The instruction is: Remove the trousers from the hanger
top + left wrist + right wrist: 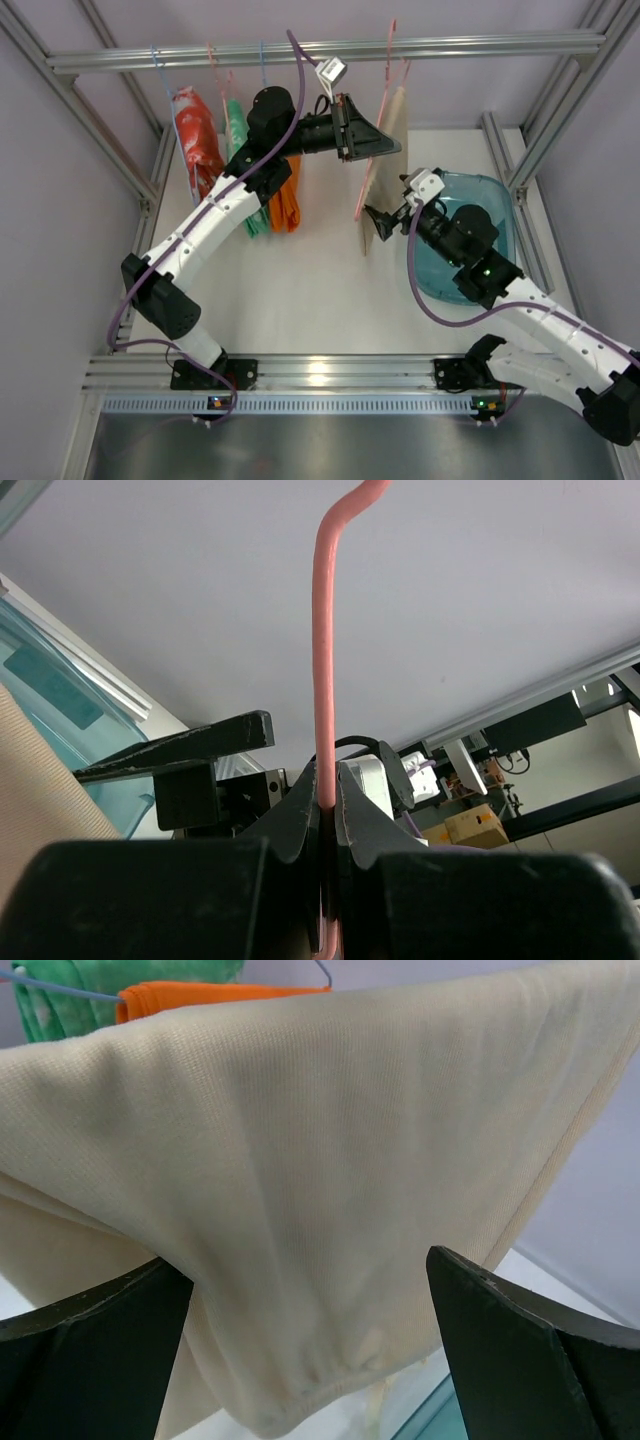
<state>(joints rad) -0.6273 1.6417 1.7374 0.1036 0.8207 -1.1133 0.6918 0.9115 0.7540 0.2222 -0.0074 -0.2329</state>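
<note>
The pale beige trousers (pixel 388 140) hang on a pink hanger (pixel 389 60) from the top rail. My left gripper (pixel 362 135) is shut on the pink hanger's wire (pixel 324 660), which runs up between its closed fingers. My right gripper (pixel 374 214) stands open at the lower end of the beige trousers (pixel 330 1160). The cloth hangs between its two fingers (pixel 90 1345) without being pinched. The orange trousers (pixel 287 195) hang further left on a blue hanger, and their top edge (pixel 220 995) shows behind the beige pair.
A green garment (pixel 238 130) and a red patterned one (pixel 195 135) hang at the left of the aluminium rail (pixel 330 52). A teal bin (pixel 495 200) sits at the right under my right arm. Frame posts stand on both sides.
</note>
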